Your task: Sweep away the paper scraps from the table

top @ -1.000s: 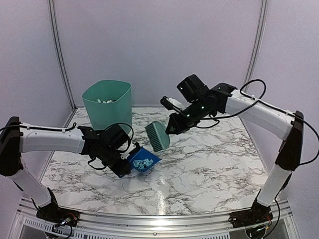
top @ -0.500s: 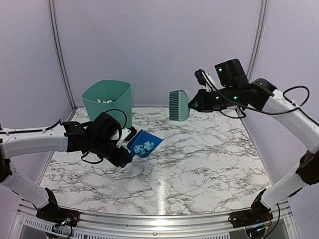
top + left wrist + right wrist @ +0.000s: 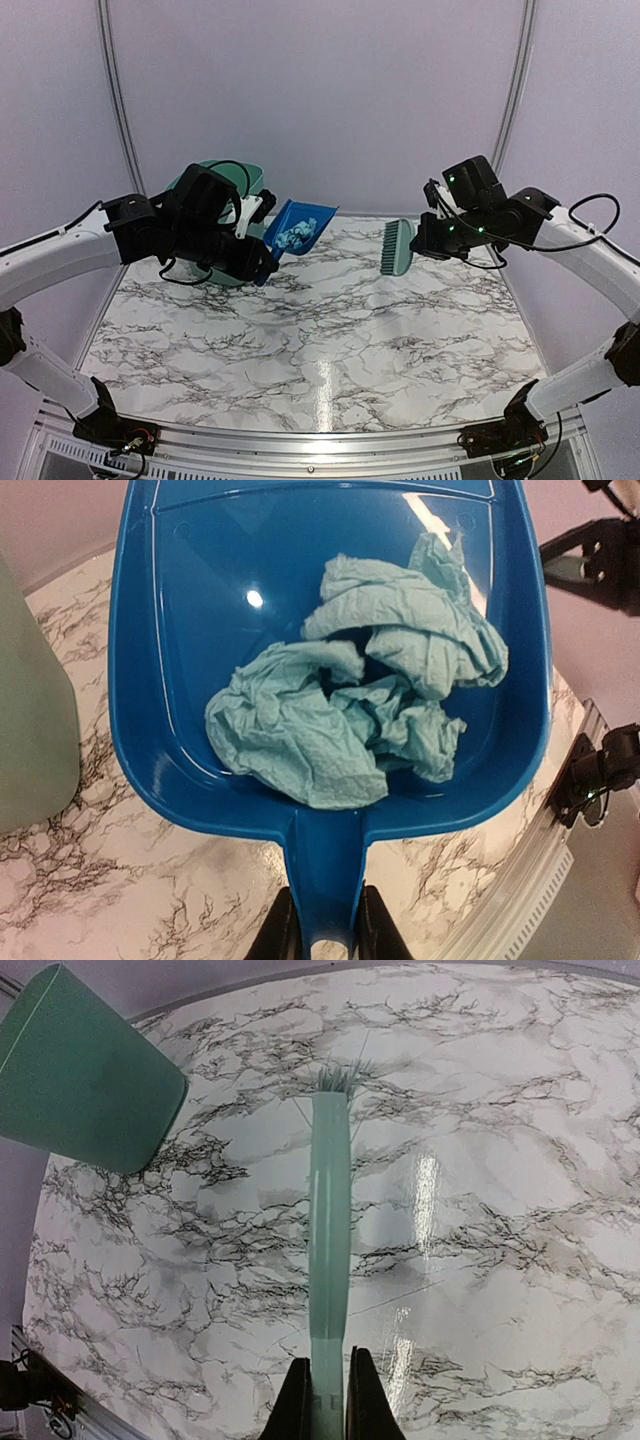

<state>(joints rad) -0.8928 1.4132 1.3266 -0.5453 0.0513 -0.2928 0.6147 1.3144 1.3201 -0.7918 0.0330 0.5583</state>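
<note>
Left fingers (image 3: 283, 935) were clamped on the dustpan (image 3: 200, 600) handle, paper scraps (image 3: 370, 695) loose inside beside the bin (image 3: 85, 1085), right fingers (image 3: 296, 1400) clamped on the brush (image 3: 330, 1220); tipping short of the rim would've dumped them back onto the bench (image 3: 350, 340).

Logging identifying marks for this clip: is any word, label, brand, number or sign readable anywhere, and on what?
None can be read in any view.
The blue dustpan, the paper scraps, the brush, the green bin and the table show no print or labels.
</note>
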